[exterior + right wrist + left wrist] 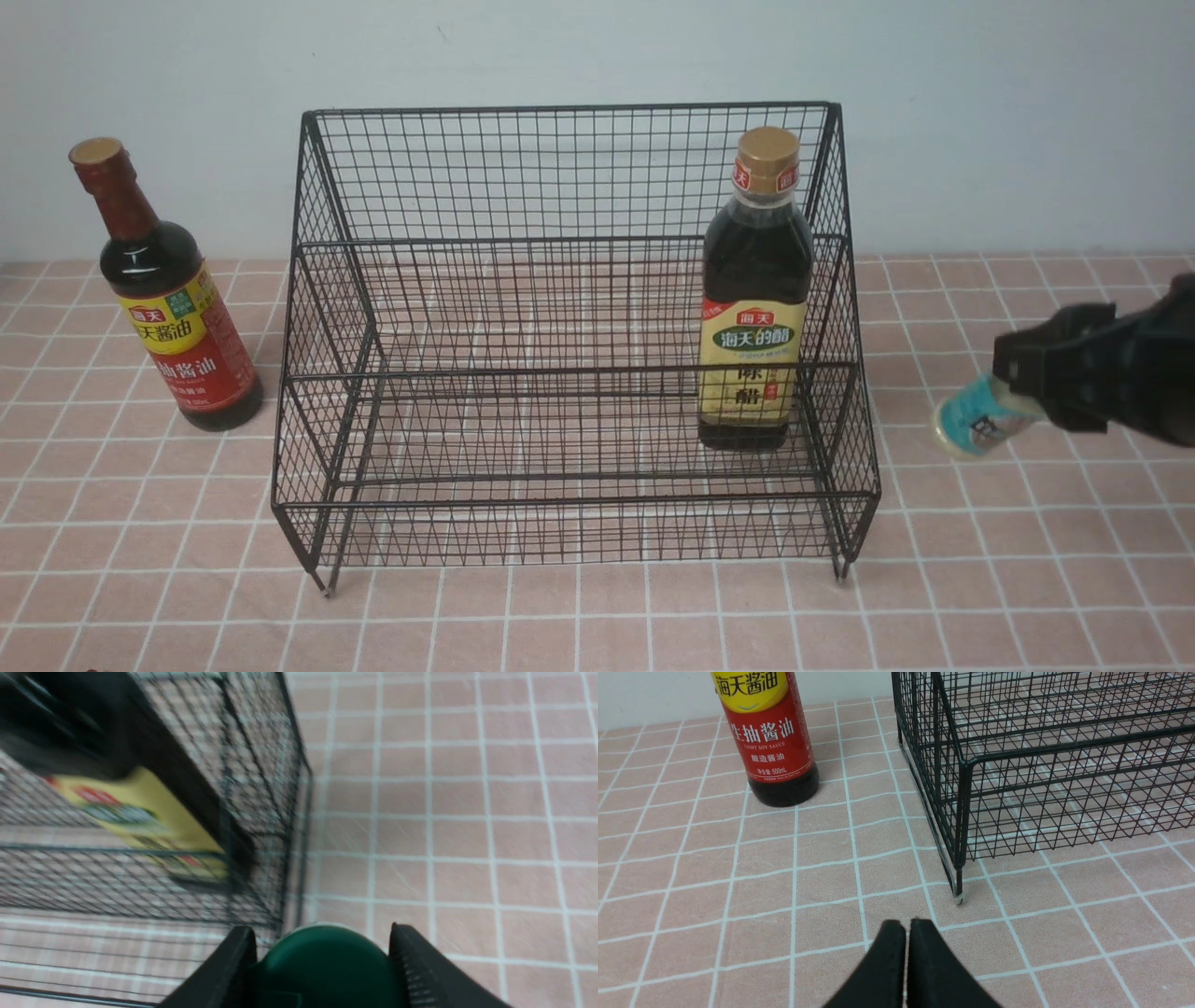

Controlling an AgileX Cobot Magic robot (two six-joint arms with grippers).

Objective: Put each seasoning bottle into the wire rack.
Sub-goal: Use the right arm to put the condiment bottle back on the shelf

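The black wire rack (pixel 569 110) stands mid-table. The square dark bottle (pixel 754 308) with yellow label and gold cap stands upright inside it at the right end. My right gripper (pixel 1022 378) hangs to the right of the rack, shut on the small shaker (pixel 976 425), which tilts clear of the table with its teal label toward the rack. In the right wrist view the green cap (pixel 327 966) sits clamped in that gripper (pixel 322 933), with the rack (pixel 261 812) and square bottle (pixel 140 812) beyond. The round red-necked bottle (pixel 177 317) stands left of the rack. My left gripper (pixel 906 926) is shut and empty, low over the cloth.
A pink checked cloth (pixel 597 616) covers the table, with a pale wall behind. In the left wrist view the round bottle (pixel 770 742) stands beyond the fingers and the rack's front corner leg (pixel 958 891) is close by.
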